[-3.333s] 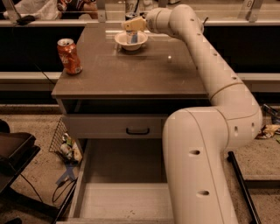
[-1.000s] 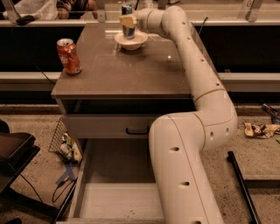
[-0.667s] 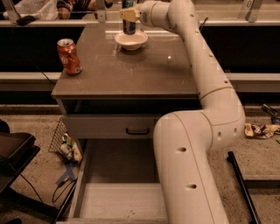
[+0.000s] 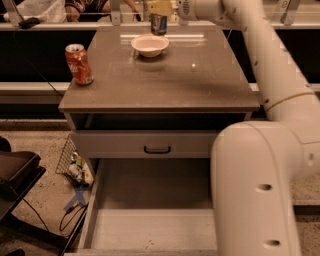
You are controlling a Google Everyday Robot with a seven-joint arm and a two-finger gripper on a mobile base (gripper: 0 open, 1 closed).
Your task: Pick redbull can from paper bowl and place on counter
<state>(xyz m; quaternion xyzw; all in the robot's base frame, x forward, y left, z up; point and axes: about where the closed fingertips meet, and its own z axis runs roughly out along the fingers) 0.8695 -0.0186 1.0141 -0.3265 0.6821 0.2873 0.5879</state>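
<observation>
My gripper (image 4: 160,11) is at the top middle of the camera view, above the far edge of the counter (image 4: 165,80). It is shut on the redbull can (image 4: 159,24), a slim dark can that hangs upright in the air, lifted clear of the paper bowl (image 4: 149,45). The white bowl sits empty on the far middle of the grey-brown counter, just in front of and below the can. My white arm (image 4: 270,75) reaches in from the right.
An orange soda can (image 4: 79,64) stands at the counter's left edge. A pale ledge with metal posts (image 4: 60,24) runs behind the counter. The cabinet's bottom drawer (image 4: 150,210) is pulled open. A wire basket (image 4: 72,162) and cables lie on the floor at left.
The gripper has lifted the redbull can up out of the paper bowl and drawn it toward the far edge. The bowl now stands empty.
</observation>
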